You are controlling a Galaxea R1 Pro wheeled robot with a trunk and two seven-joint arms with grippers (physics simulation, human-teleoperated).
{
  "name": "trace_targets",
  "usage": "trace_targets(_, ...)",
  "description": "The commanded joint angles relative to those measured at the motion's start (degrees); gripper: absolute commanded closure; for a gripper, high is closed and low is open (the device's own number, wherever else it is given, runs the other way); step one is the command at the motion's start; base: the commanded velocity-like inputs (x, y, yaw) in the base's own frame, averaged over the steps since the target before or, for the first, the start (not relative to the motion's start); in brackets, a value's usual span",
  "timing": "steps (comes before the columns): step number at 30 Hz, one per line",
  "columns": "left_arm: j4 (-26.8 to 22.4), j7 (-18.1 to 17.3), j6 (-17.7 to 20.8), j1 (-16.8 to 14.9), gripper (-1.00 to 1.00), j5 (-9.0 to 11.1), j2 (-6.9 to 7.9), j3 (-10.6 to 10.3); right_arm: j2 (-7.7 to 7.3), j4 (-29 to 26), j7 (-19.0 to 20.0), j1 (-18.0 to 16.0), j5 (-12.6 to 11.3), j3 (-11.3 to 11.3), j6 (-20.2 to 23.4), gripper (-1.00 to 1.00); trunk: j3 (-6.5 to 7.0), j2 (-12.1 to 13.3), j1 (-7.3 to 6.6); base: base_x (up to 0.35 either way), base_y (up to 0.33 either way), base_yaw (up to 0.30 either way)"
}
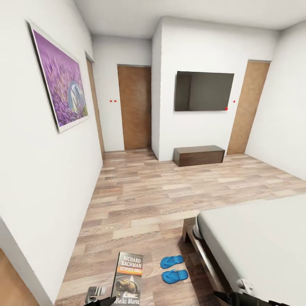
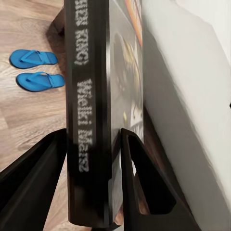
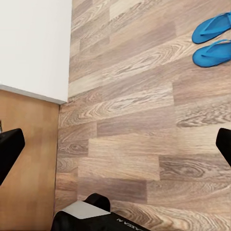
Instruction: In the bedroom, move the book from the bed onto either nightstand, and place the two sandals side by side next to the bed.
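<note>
A white wall (image 1: 38, 178) with a purple lavender picture (image 1: 59, 78) closes the left side of the bedroom, and wide wood-plank floor (image 1: 140, 191) runs open ahead to two brown doors (image 1: 134, 107), a wall TV (image 1: 204, 91) and a low dark dresser (image 1: 198, 155). Low in the head view, the left gripper (image 2: 91, 159) holds the book (image 1: 128, 276) upright above the floor, its fingers (image 2: 33, 178) clamped on the spine and cover. The dark cover reads "Richard Bachman" in white over an orange band and a dark picture. Just beside it, the two blue sandals (image 1: 173, 268) lie side by side on the planks, near the bed's corner. The bed (image 1: 259, 246), grey mattress on a dark frame, fills the right foreground. The right gripper (image 3: 115, 149) hangs over bare floor, fingers spread wide apart.
</note>
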Motion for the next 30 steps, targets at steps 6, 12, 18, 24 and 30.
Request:
trace_targets(6,0.03,-0.26,0.42,-0.06,1.0,0.26,-0.01,0.16,-0.04,-0.05,0.24,-0.02,-0.62,0.33,0.54,-1.0,-0.07,-0.05,0.0,0.0,0.0,0.045)
trace_targets(12,0.07,-0.26,0.41,-0.05,1.0,0.27,-0.01,0.16,-0.04,-0.05,0.25,-0.02,-0.62,0.33,0.55,-1.0,-0.07,-0.05,0.0,0.0,0.0,0.056)
trace_targets(18,0.02,-0.28,0.42,-0.05,1.0,0.27,-0.01,0.16,-0.04,-0.05,0.17,-0.02,-0.63,0.33,0.54,-1.0,-0.07,-0.05,0.0,0.0,0.0,0.258)
trace_targets(24,0.01,-0.3,0.43,-0.06,1.0,0.26,0.03,0.23,-0.04,-0.05,-0.01,-0.02,-0.63,0.33,0.53,-1.0,-0.07,-0.05,0.0,0.0,0.0,0.29)
trace_targets(30,0.01,-0.29,0.42,-0.07,1.0,0.26,0.0,0.2,-0.02,-0.05,-0.02,-0.04,-0.63,0.33,0.53,-1.0,-0.07,-0.05,0.0,0.0,0.0,0.292)
